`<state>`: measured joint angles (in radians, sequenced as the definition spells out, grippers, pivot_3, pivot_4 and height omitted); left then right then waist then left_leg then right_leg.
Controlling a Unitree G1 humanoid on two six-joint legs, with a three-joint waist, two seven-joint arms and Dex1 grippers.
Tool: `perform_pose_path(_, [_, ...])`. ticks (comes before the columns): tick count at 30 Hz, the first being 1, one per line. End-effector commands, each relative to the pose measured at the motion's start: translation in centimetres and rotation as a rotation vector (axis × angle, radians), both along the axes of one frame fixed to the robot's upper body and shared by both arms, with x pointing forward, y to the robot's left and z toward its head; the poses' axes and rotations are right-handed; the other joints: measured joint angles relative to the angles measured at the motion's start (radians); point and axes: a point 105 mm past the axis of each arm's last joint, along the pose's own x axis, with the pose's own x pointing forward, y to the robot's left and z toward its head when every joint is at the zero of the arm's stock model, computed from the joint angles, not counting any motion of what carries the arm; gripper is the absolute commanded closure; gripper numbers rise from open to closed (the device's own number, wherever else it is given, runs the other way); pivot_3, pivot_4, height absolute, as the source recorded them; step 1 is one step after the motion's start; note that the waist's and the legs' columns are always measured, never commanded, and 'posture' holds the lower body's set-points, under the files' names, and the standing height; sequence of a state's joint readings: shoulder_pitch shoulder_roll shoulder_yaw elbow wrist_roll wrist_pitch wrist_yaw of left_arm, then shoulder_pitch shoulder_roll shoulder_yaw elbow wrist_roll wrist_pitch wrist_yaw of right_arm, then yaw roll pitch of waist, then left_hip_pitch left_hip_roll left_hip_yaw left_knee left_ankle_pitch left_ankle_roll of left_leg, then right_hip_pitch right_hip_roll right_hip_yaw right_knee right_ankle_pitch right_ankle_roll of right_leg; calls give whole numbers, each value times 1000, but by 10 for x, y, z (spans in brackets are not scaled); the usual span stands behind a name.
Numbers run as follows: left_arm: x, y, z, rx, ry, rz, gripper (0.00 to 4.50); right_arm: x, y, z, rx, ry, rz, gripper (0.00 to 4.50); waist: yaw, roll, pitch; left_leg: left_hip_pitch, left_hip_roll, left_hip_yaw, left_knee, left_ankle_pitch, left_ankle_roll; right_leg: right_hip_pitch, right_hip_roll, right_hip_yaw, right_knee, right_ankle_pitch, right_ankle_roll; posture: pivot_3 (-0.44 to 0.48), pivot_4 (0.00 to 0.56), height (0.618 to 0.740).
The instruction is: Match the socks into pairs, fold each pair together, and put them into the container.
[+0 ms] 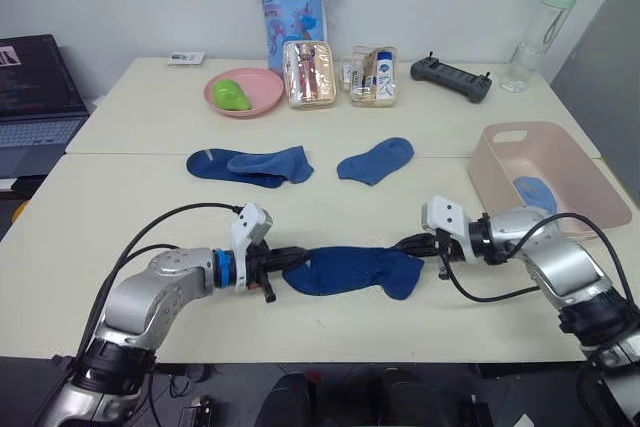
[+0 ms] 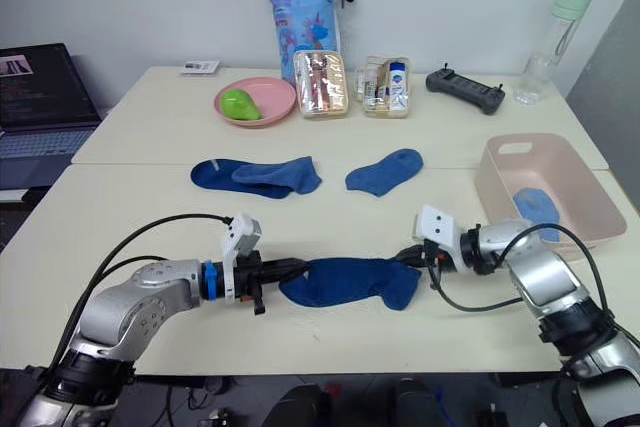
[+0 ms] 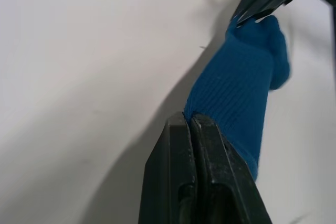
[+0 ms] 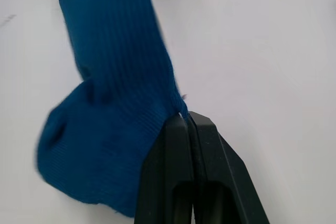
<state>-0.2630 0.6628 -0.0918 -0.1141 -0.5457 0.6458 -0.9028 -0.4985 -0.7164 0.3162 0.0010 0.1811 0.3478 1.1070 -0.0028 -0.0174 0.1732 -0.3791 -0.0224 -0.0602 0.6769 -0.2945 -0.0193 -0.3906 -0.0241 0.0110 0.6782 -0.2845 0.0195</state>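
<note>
From the head views I see both hands low over the near edge of the counter (image 1: pixel 120 197). The left hand (image 1: pixel 277 277) is closed on one end of a medium blue sock (image 1: pixel 355 271), and the right hand (image 1: pixel 412 244) is closed on the other end, so the sock lies stretched between them. Further toward the middle of the counter, two more socks (image 1: pixel 250 165) lie overlapping, and a single sock (image 1: pixel 377 160) is just beside them toward the right. The tub (image 1: pixel 500 167) stands at the right edge with a light blue sock (image 1: pixel 536 193) inside.

In the left wrist view the fingers (image 3: pixel 181 177) are pressed together on the sock edge, with no gap.

In the right wrist view the fingers (image 4: pixel 181 171) also pinch the knit edge, fully closed.

I judge the sock is light, soft and limp; it will sag and stretch if pulled. Holding it at both ends is good for folding.
</note>
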Motion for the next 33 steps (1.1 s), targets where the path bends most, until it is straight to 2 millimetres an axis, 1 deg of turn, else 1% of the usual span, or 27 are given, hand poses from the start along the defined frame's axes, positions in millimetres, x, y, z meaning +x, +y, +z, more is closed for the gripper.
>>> perform_pose_path(1, [11,-1,2,12,-58,10,4461,7,4,10,13,-71,12,4500,0,0,0,0,0,0,0,0,0,0,0,0,0,0,0,0,150,740])
perform_pose_path(4, [17,-2,3,8,-86,2,4461,14,4,12,25,-113,-20,4500,0,0,0,-2,0,0,0,0,0,-1,0,0,0,0,0,0,150,740])
perform_pose_path(5, [17,-3,3,5,-93,-8,4070,16,3,12,27,-125,-32,4500,0,0,0,-2,0,0,0,0,0,-1,0,0,0,0,0,0,150,740])
perform_pose_path(6, [17,-4,3,2,-98,-15,3871,16,3,12,28,-131,-38,4500,0,0,0,-2,0,0,0,0,0,-2,0,0,0,0,0,0,150,740])
perform_pose_path(9, [29,9,5,24,-142,43,2928,19,-6,18,45,-151,-76,3798,0,0,0,-2,0,0,0,0,0,-2,0,0,0,0,0,0,150,740])
perform_pose_path(11, [34,18,8,47,-177,66,2292,23,-12,27,69,-189,-125,3149,0,0,0,-2,0,0,0,0,0,-2,0,0,1,0,0,0,150,740])
perform_pose_path(12, [39,24,19,27,-211,99,1946,22,-15,33,87,-210,-144,2794,0,0,0,-2,0,0,0,0,0,-2,0,0,1,0,0,0,150,740])
perform_pose_path(14, [45,30,39,-6,-284,145,1215,13,-13,43,154,-185,-145,2040,0,0,0,-3,0,0,0,0,0,-4,0,0,1,0,0,0,150,740])
perform_pose_path(16, [43,29,50,-21,-327,138,590,4,-9,47,195,-159,-129,2030,1,0,0,-4,0,0,0,0,0,-4,0,0,1,0,0,0,150,740])
perform_pose_path(17, [37,23,55,-40,-350,104,296,-3,-3,48,222,-151,-109,2030,0,0,0,-4,0,0,0,0,0,-4,0,0,1,0,0,0,150,740])
perform_pose_path(18, [29,13,56,-43,-371,55,268,-8,3,48,254,-143,-98,2211,0,0,0,-4,0,0,0,0,0,-4,0,0,1,0,0,0,150,740])
perform_pose_path(20, [14,-5,54,-33,-411,-26,523,-17,18,44,315,-122,-88,2748,-1,0,0,-4,0,1,0,0,0,-4,0,1,0,0,0,0,150,740])
perform_pose_path(21, [8,-13,52,-32,-420,-51,752,-20,24,40,325,-117,-81,3089,-1,0,0,-4,0,1,0,0,0,-4,-1,2,0,0,0,0,150,740])
perform_pose_path(23, [-6,-31,41,-32,-411,-107,1397,-23,34,33,339,-120,-84,3824,-1,0,0,-4,0,2,0,0,0,-4,-1,3,0,0,0,0,150,740])
perform_pose_path(25, [-12,-38,36,-30,-407,-125,2054,-22,38,30,345,-128,-94,4491,0,0,0,-3,0,2,0,0,0,-4,-1,3,1,0,0,0,150,740])
perform_pose_path(27, [-15,-49,22,-23,-401,-109,2708,-21,44,18,341,-135,-117,4500,0,0,0,-3,0,2,0,0,0,-4,-1,2,2,1,-1,0,150,740])
perform_pose_path(29, [-17,-55,6,18,-403,-91,3417,-22,45,4,321,-143,-139,4500,0,0,0,-1,0,2,0,0,0,-2,-1,2,2,1,-1,0,150,740])
perform_pose_path(32, [-11,-48,-13,78,-414,-28,4441,-16,39,-12,293,-178,-212,4500,0,0,0,2,0,2,0,0,0,0,0,2,2,1,-1,0,150,740])
perform_pose_path(33, [-10,-46,-18,77,-404,2,4478,-14,35,-18,275,-195,-233,4500,0,0,0,2,0,2,0,0,0,0,0,3,2,1,-1,0,150,740])
